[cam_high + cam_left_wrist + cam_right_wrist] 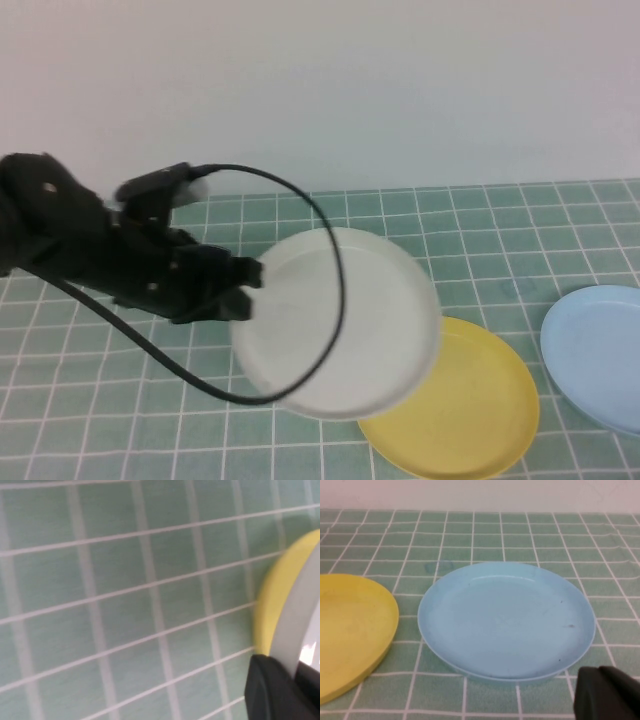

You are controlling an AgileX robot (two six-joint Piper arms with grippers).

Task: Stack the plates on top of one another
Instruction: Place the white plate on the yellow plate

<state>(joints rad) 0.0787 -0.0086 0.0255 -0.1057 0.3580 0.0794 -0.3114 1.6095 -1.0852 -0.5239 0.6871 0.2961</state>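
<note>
Three plates on the green checked cloth (pixel 90 400), and the action is over on the left: the left gripper (pixel 243 292) is clamped tight on the left edge of the white plate (pixel 340 320), carrying it clear of the cloth, slightly blurred, with a black cable (pixel 300 200) looping across its face. From the left wrist view that white rim runs straight into the dark jaw, pinched hard, with the yellow plate (pixel 460 410) showing just beyond it. Moving right, the white plate's right, near edge overlaps the left part of the yellow plate in the high view; whether the two are touching there I cannot tell. The yellow plate lies flat on the cloth, near the front edge of the scene, right of centre. Further right again, the blue plate (pixel 598 355) lies flat by itself, just beside the yellow one with a strip of cloth between them. The right gripper (pixel 607 695) shows only as a dark corner in its own wrist view, shut and empty, hanging near the blue plate's near edge.
</note>
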